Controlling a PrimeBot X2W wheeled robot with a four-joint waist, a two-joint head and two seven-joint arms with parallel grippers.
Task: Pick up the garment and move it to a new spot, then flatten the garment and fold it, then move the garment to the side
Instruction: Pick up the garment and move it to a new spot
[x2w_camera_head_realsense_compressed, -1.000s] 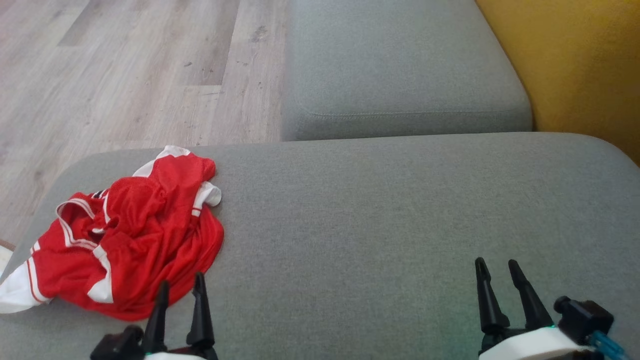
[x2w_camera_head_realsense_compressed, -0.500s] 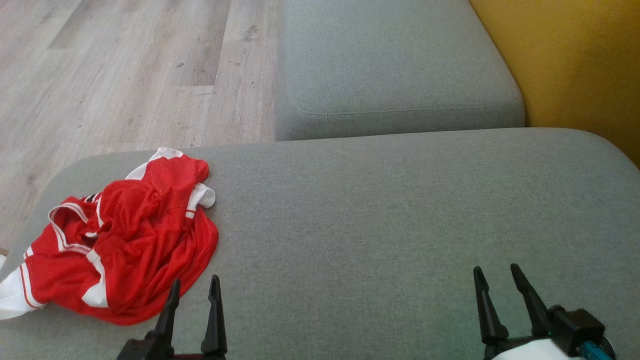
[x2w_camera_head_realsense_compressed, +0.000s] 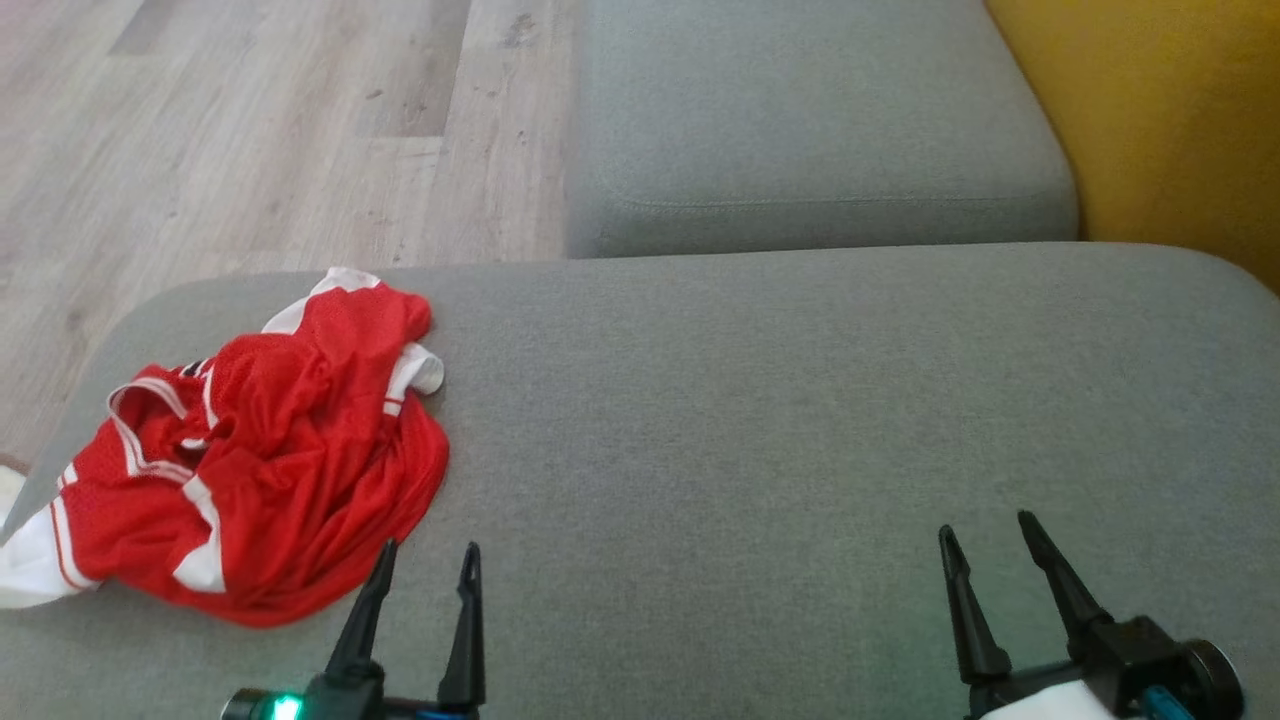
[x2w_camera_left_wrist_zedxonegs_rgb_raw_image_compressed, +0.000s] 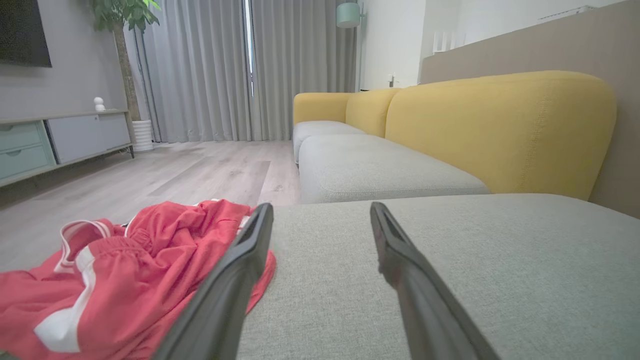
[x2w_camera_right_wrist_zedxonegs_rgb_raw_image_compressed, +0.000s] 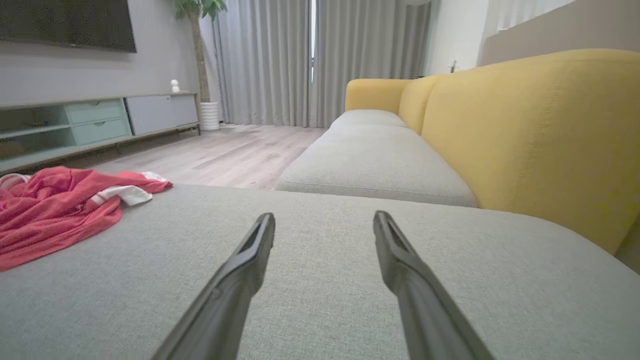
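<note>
Grey cushion (x2w_camera_head_realsense_compressed: 760, 420), crumpled red garment (x2w_camera_head_realsense_compressed: 260, 470)

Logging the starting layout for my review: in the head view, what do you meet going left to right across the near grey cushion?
First the red garment, crumpled → left hand → right hand.

Left fingers (x2w_camera_head_realsense_compressed: 463, 640) and right fingers (x2w_camera_head_realsense_compressed: 965, 605) stand spread wide, pointing forward.

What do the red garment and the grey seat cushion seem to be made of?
The red garment: probably thin synthetic mesh, slightly shiny; it crumples in soft folds, with white trim. The grey seat cushion: likely woven upholstery fabric, matte, with a fine visible weave.
</note>
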